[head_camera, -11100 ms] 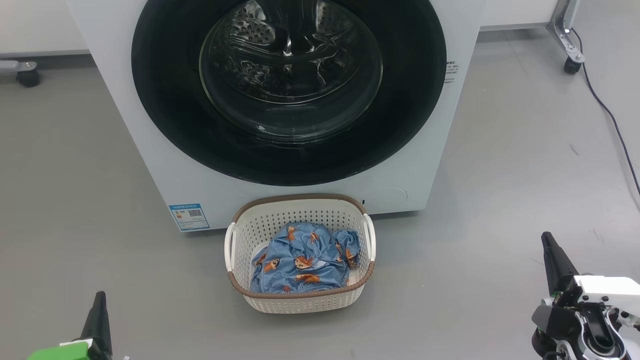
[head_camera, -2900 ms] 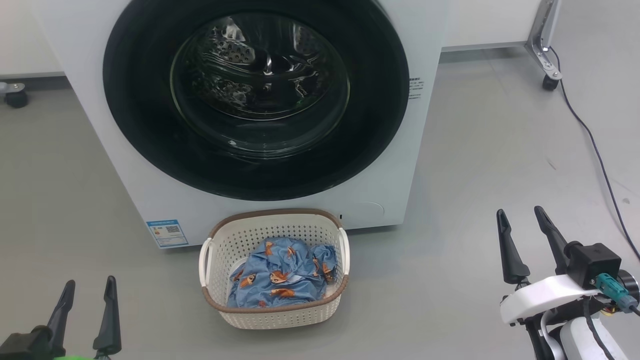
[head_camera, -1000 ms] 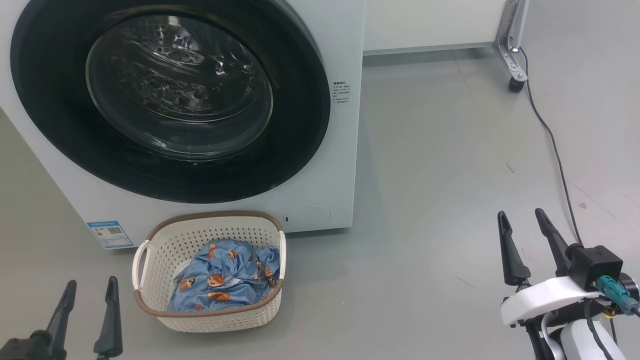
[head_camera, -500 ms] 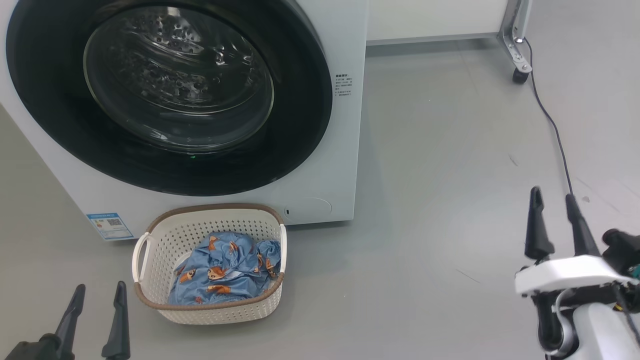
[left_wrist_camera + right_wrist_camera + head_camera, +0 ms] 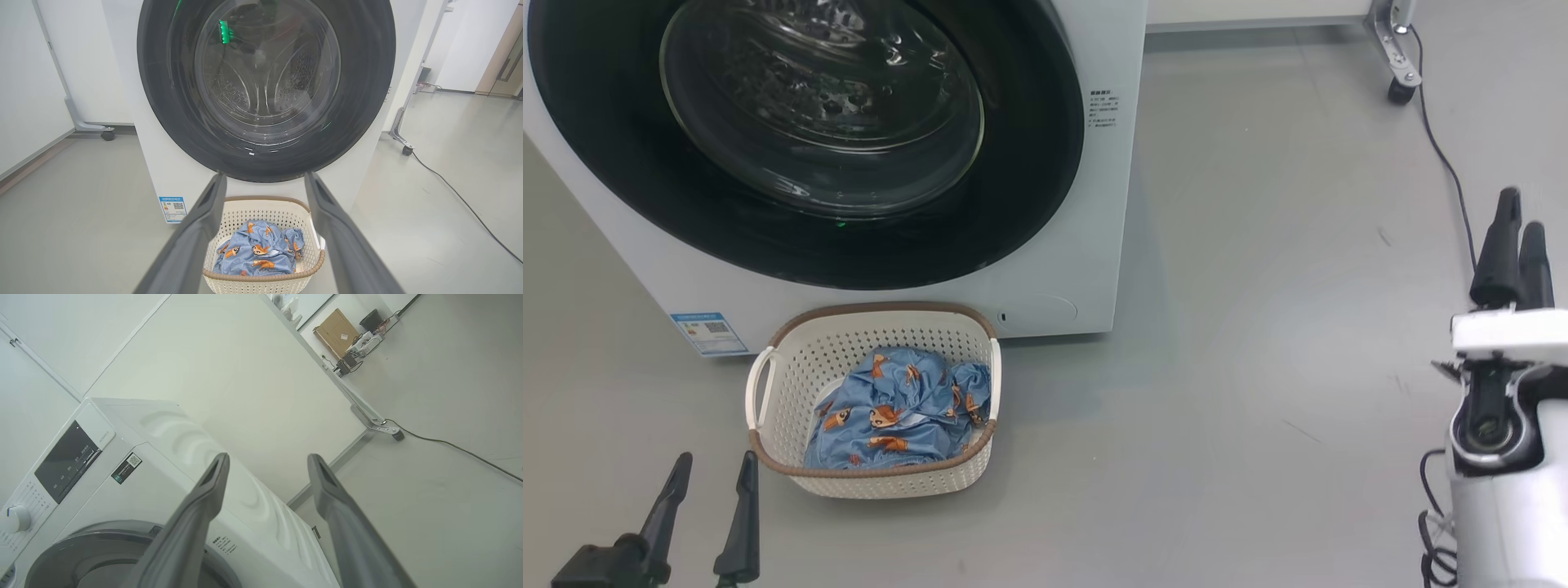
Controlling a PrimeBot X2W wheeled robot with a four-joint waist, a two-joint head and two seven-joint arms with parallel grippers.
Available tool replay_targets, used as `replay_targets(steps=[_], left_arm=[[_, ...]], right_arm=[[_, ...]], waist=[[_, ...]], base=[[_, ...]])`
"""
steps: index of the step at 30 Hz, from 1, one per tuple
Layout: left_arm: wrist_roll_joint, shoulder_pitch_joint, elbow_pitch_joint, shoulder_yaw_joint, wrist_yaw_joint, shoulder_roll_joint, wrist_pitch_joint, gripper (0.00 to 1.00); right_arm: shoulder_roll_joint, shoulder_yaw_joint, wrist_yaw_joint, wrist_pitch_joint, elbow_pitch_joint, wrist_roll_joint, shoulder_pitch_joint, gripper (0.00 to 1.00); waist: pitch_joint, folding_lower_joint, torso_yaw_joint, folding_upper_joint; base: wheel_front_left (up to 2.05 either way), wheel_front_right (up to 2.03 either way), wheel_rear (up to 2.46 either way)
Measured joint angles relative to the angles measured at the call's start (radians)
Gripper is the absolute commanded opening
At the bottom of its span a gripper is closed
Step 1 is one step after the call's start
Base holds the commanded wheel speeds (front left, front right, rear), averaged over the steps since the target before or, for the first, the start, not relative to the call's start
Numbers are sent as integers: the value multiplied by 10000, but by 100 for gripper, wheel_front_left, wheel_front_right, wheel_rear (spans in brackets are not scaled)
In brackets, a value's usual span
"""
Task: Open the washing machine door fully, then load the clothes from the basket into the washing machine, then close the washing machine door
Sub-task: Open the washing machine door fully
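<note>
The basket (image 5: 874,478) holds the clothes (image 5: 898,408).

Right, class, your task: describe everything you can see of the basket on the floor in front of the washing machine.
The basket is small, cream-white, perforated and plastic-looking, a rounded rectangle with a brown woven-look rim and white side handles. It stands upright on the grey floor close before the washing machine. The blue printed clothes lie bundled inside, below the rim.

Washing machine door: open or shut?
Slightly open: the washing machine door stands ajar, its right edge a little off the washing machine front.
</note>
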Motion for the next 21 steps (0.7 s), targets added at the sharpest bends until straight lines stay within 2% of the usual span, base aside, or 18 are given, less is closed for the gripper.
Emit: replay_targets(steps=[1, 2, 4, 5, 14, 21], left_arm=[[0, -45, -10, -42, 0, 4, 0, 100], [-4, -99, -15, -77, 0, 4, 0, 100], [-48, -194, -31, -86, 0, -4, 0, 100], [-81, -236, -40, -82, 0, -4, 0, 100], [-102, -558, -109, -188, 0, -4, 0, 100], [-178, -771, -186, -232, 0, -13, 0, 100]], right_arm=[[-6, -65, 0, 136, 35, 244, -171, 71], [-8, -98, 0, 268, 79, 433, -332, 48], [0, -224, -12, 510, 161, 924, -657, 13], [-10, -278, -17, 652, 217, 1127, -807, 0], [-36, -428, -562, 2080, 721, 2316, -1925, 0], [-150, -330, -1118, 3296, 951, 2694, -2902, 0]], waist=[[49, 0, 29, 0], [99, 0, 58, 0], [205, 0, 121, 0], [259, 0, 153, 0], [752, 0, 511, 0], [1178, 0, 720, 0]], base=[[0, 0, 0], [0, 0, 0], [0, 0, 0], [0, 0, 0], [0, 0, 0], [0, 0, 0]])
